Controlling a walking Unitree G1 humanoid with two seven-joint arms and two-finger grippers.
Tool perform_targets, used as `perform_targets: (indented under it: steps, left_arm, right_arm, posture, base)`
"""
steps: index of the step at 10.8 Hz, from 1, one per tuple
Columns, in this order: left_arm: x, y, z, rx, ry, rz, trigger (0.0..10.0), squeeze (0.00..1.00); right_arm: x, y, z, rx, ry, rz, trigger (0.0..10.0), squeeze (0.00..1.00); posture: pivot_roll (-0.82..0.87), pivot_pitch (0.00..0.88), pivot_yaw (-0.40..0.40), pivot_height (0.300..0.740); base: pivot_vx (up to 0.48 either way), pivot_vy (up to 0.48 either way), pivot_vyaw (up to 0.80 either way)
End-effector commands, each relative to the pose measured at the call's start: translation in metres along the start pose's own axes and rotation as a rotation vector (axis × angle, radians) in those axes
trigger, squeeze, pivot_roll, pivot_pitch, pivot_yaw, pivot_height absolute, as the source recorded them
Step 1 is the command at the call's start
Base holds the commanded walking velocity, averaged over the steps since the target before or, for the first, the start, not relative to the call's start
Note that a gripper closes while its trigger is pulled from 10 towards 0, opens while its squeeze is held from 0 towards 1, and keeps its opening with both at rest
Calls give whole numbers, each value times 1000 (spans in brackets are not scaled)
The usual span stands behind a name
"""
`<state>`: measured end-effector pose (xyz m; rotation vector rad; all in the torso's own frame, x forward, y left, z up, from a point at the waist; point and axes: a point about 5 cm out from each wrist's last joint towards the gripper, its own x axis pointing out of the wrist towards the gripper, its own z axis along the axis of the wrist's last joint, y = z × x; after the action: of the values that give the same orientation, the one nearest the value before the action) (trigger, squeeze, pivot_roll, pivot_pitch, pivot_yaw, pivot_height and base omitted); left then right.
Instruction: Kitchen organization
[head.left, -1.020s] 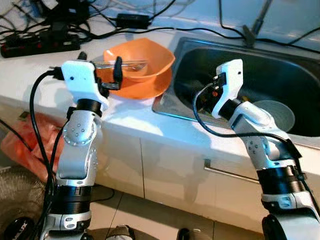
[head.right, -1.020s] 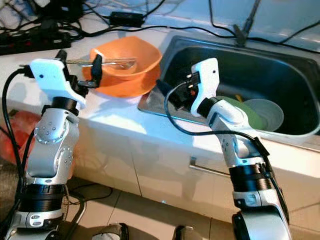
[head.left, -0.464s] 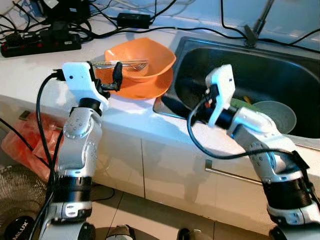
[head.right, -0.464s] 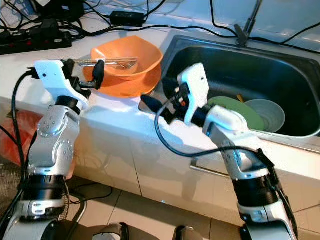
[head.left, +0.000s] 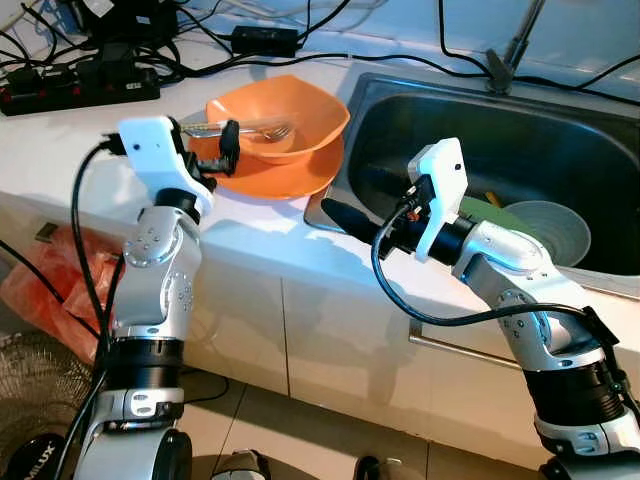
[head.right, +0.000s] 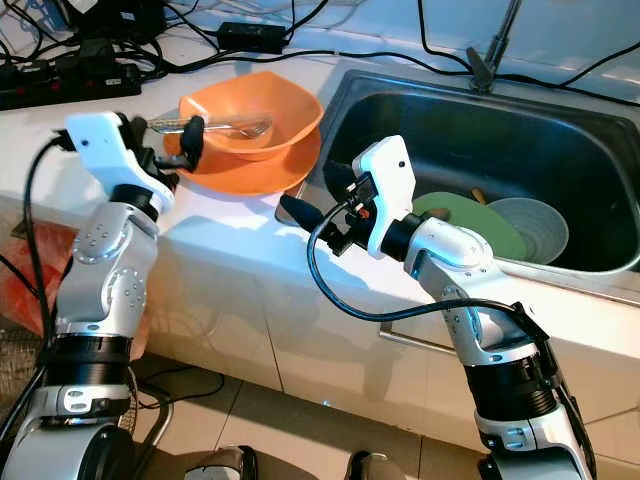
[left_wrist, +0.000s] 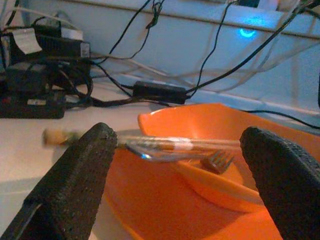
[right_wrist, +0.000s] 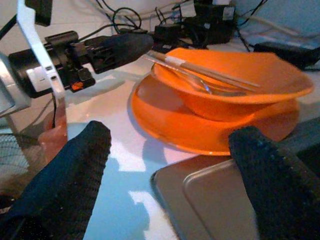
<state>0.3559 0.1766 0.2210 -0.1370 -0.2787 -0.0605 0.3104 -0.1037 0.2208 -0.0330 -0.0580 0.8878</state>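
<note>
An orange bowl (head.left: 290, 112) sits on an orange plate (head.left: 285, 182) on the white counter (head.left: 60, 150), just left of the sink (head.left: 560, 110). A fork (left_wrist: 212, 161) and chopsticks (left_wrist: 165, 145) lie across the bowl. My left gripper (head.left: 212, 148) is at the bowl's left rim, open, with the utensil handles ahead between its fingers (left_wrist: 75, 185). My right gripper (head.right: 312, 192) hangs open over the sink's front left corner, pointing at the plate (right_wrist: 200, 135), with nothing in it. A green plate (head.right: 470, 215) and a grey bowl (head.left: 545, 225) lie in the sink.
A power strip (head.left: 80, 85), an adapter (head.left: 265, 40) and several cables crowd the counter's back. The faucet (head.left: 510, 50) stands behind the sink. A cabinet handle (head.left: 460, 345) runs below the counter edge. An orange bag (head.left: 40, 290) hangs just below the counter edge at the left.
My right gripper has swung out of the sink and leftward, now over the counter edge near the orange plate. The left gripper has stayed at the bowl's rim, shifting slightly left.
</note>
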Motion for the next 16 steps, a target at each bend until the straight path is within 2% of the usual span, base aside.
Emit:
perform_targets:
  steps: [1, 3, 5, 8, 9, 10, 14, 15, 16]
  left_arm:
    - [4, 2, 5, -15, -16, 2, 10000, 0]
    - [6, 4, 1, -39, 2, 18, 10000, 0]
    - [6, 0, -4, -44, 10, 10, 10000, 0]
    - [10, -4, -4, -84, 11, -1, 10000, 0]
    - [14, -8, -2, -107, 0, -28, 10000, 0]
    - [17, -13, -1, -164, -11, -66, 10000, 0]
    - [22, -17, -2, -241, -7, -86, 10000, 0]
    - [22, -17, -2, -257, -9, -91, 9412, 0]
    - [22, -16, -2, -282, -13, -94, 4471, 0]
  right_arm:
    - [-1, 2, 0, 12, 3, 3, 10000, 0]
    - [-2, 3, 0, 17, 7, 8, 10000, 0]
    - [-2, 8, 0, -14, 8, 38, 10000, 0]
    - [0, 9, 5, -39, -14, 21, 10000, 0]
    - [0, 6, 9, -33, -40, -12, 10000, 0]
    - [0, 2, 9, -33, -48, -50, 10000, 0]
    - [0, 4, 11, 48, -66, -35, 10000, 0]
    - [0, 6, 11, 44, -64, -51, 10000, 0]
    - [0, 8, 9, 14, -41, -30, 10000, 0]
  posture:
    - [37, 114, 6, 740]
    - [34, 117, 5, 740]
    - [35, 121, 2, 740]
    - [33, 121, 0, 740]
    - [30, 120, 3, 740]
    - [28, 120, 3, 740]
    - [21, 123, 2, 740]
    - [21, 123, 2, 740]
    - [21, 125, 2, 740]
  base:
    - [0, 0, 0]
    - [0, 0, 0]
    - [0, 0, 0]
    - [0, 0, 0]
    - [0, 0, 0]
    - [0, 0, 0]
    - [0, 0, 0]
    - [0, 0, 0]
    - [0, 0, 0]
